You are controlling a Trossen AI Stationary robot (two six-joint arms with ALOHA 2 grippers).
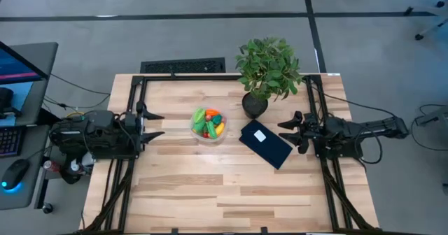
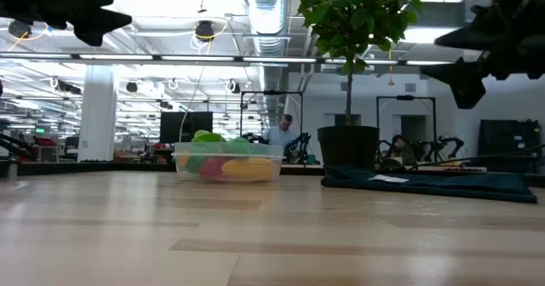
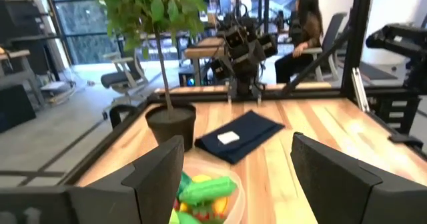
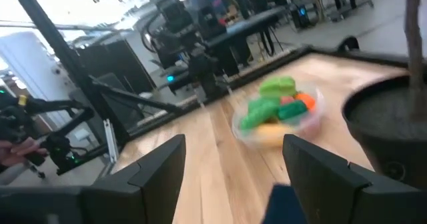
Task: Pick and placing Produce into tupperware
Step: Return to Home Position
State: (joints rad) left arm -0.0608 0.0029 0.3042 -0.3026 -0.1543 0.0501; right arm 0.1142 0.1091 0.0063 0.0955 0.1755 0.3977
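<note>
The tupperware [image 1: 208, 126] is a small round clear bowl near the table's middle, resting on its base. The produce [image 1: 208, 122] lies piled inside it: green, orange, yellow and red pieces, also seen in the low view [image 2: 226, 163], the left wrist view [image 3: 203, 191] and the right wrist view [image 4: 278, 107]. My left gripper [image 1: 157, 124] is open at the table's left side, raised, pointing toward the bowl. My right gripper [image 1: 285, 131] is open at the table's right side, raised, pointing left over the dark blue rectangle.
A leafy potted plant [image 1: 266, 70] stands just right of and behind the bowl. A dark blue flat rectangle with a white label [image 1: 265, 143] lies to the bowl's right. The near half of the wooden table [image 1: 224, 193] is bare wood. People sit in the room beyond [image 3: 303, 31].
</note>
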